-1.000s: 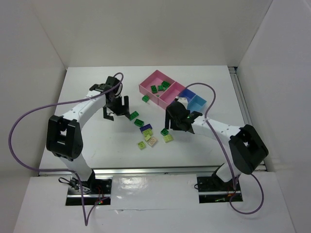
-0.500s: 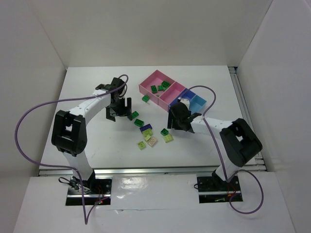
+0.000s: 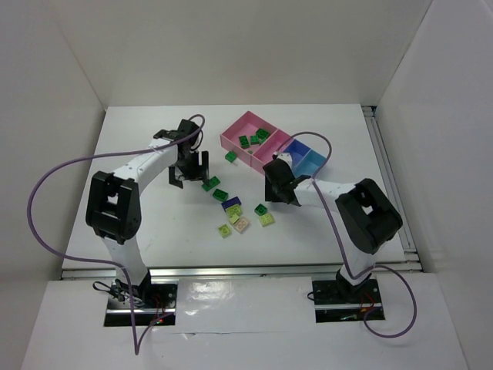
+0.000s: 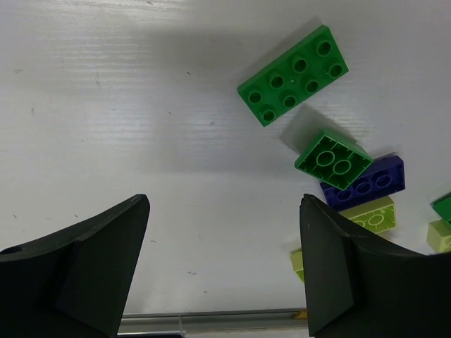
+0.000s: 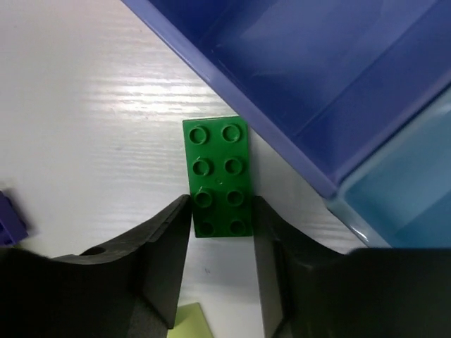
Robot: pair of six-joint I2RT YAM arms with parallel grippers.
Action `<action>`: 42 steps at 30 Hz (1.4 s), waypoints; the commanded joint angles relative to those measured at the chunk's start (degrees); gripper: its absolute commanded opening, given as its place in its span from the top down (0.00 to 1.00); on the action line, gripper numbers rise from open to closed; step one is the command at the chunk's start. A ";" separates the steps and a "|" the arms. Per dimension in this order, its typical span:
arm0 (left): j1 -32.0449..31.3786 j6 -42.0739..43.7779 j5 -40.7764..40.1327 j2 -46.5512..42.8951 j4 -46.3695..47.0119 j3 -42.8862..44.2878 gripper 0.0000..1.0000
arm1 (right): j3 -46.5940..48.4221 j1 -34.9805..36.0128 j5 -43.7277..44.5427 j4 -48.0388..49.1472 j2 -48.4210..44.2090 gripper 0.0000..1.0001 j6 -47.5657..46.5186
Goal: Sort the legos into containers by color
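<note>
My right gripper (image 5: 219,215) is shut on a dark green lego (image 5: 218,176) that lies flat on the table against the violet-blue container (image 5: 303,77). Both fingers press its long sides. From above, the right gripper (image 3: 279,185) sits just in front of the row of containers. My left gripper (image 4: 224,260) is open above bare table, with a long dark green lego (image 4: 293,74), a square green one (image 4: 332,159) and a dark blue-purple one (image 4: 363,182) to its right. Several green legos (image 3: 253,139) lie in the large pink container (image 3: 240,125).
Loose legos (image 3: 233,218) are scattered between the two arms, pale yellow-green, beige and green. The light blue container (image 5: 402,190) adjoins the violet-blue one. A pale yellow-green lego (image 5: 189,320) lies under my right fingers. White walls enclose the table.
The right jaws have closed from wide open onto the green lego by the violet-blue container. The left gripper has drifted slightly right and stayed open.
</note>
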 commanded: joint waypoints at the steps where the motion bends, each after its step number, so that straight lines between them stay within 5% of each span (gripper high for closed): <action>1: 0.36 -0.09 -1.13 0.43 -1.06 2.45 0.10 | 3.95 1.25 1.06 -0.62 1.98 0.54 -1.95; 6: 2.11 0.96 -0.60 0.96 -1.06 3.50 0.10 | 7.30 4.14 3.17 -3.96 0.58 0.76 -2.74; 14: 6.16 -1.14 1.95 0.96 -1.58 4.65 0.10 | 14.48 5.38 3.87 -3.96 -5.49 0.76 -4.33; 22: 6.16 -2.19 3.70 1.49 -2.11 3.51 0.10 | 35.14 1.52 7.48 -8.53 10.65 0.76 -4.33; 27: 4.75 -3.78 4.50 2.54 -2.11 2.98 0.10 | 47.69 -1.56 6.25 -7.39 19.98 0.68 -5.12; 28: 4.14 -3.78 4.50 3.33 -2.11 2.98 0.09 | 49.82 -2.70 5.12 -7.91 21.57 0.59 -5.12; 29: 4.14 -4.48 4.50 3.33 -2.11 3.50 0.09 | 52.01 -2.71 5.11 -8.79 24.45 0.38 -5.12; 30: 4.14 -4.48 5.02 3.94 -2.11 3.51 0.09 | 56.12 -3.32 4.58 -9.67 25.44 0.32 -5.12; 33: 3.61 -4.48 5.02 4.56 -2.11 3.51 0.09 | 58.10 -3.32 3.44 -10.73 24.85 0.30 -6.34; 42: 0.28 -0.98 2.40 14.49 -1.06 11.13 0.11 | 37.73 -1.39 4.32 -9.59 7.90 0.30 -5.57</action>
